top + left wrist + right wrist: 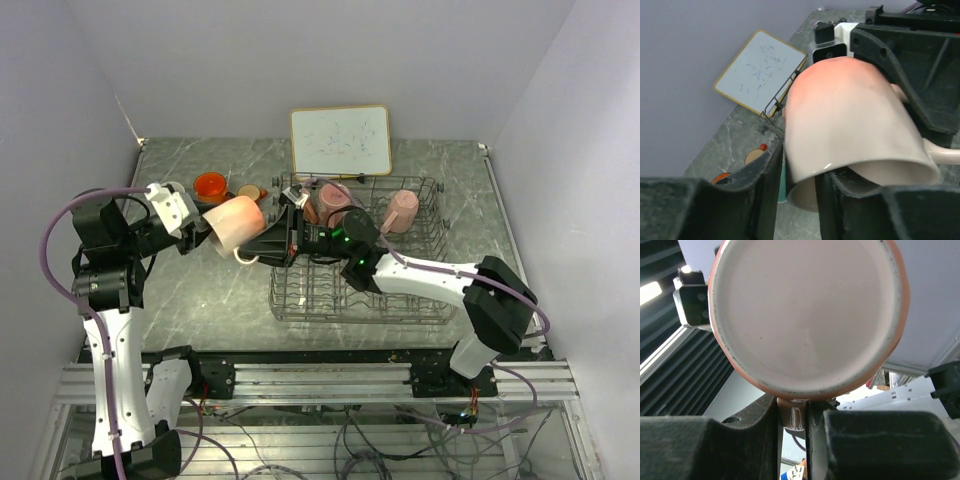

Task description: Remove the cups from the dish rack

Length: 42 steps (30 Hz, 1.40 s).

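Note:
A peach mug [237,220] is held in the air left of the dish rack [360,295], with both grippers on it. My left gripper [212,228] is closing on its rim, one finger outside and one inside the mug [855,120]. My right gripper [256,250] is shut on its handle [792,415], with the mug's base [807,315] facing that camera. Two pink mugs [330,200] [402,208] stand in the rack's far part. An orange mug [210,185] and a small peach cup [248,192] stand on the table left of the rack.
A white framed board [340,140] leans at the back behind the rack; it also shows in the left wrist view [760,72]. Grey walls close in on the left, back and right. A sliver of a mint green cup [782,185] shows between my left fingers.

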Each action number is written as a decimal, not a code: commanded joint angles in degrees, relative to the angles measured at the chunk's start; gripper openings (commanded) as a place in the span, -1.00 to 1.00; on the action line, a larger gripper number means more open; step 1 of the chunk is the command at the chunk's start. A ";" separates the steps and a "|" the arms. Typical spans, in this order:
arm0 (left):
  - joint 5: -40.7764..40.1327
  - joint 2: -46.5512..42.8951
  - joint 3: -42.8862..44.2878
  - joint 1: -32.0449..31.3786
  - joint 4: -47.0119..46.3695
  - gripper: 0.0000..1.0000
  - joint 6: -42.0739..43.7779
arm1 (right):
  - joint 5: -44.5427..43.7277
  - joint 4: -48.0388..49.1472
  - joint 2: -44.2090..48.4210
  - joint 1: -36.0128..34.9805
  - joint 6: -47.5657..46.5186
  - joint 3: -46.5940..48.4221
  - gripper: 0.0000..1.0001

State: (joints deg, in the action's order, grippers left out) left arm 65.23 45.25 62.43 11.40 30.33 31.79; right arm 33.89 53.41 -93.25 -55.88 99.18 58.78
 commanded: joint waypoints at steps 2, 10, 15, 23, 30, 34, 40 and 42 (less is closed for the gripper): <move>3.29 0.19 3.56 -0.28 2.57 -0.46 -0.77 | -0.29 8.82 -0.77 -1.76 1.91 4.27 -1.00; -10.58 5.11 7.84 -0.32 11.26 -0.86 -2.13 | -0.75 -4.15 3.04 1.97 -4.34 0.39 0.51; -31.96 13.71 12.86 -0.32 18.33 -0.86 0.12 | -2.82 -30.54 12.95 10.79 -20.25 -1.09 0.95; -56.53 32.40 19.89 -0.28 27.29 -0.87 0.52 | -8.17 -58.79 24.84 26.20 -35.72 -5.25 1.00; -61.25 38.27 14.76 -1.92 22.10 -0.86 -1.52 | -12.26 -72.17 27.45 35.15 -45.13 -2.82 0.99; -64.24 43.10 14.05 -4.03 20.34 -0.86 -2.63 | -12.87 -75.81 28.47 38.66 -48.17 -2.69 0.99; -66.21 48.54 14.03 -6.33 17.43 -0.86 -2.20 | -14.63 -79.12 29.73 41.35 -50.69 -2.73 0.99; -66.16 50.19 14.63 -6.55 17.02 -0.86 -1.15 | -15.30 -79.85 30.35 41.68 -51.45 -2.84 0.99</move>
State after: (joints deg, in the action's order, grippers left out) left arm 0.75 94.11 75.53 5.65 50.68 30.33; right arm 20.69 -22.94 -64.62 -15.07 51.09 54.43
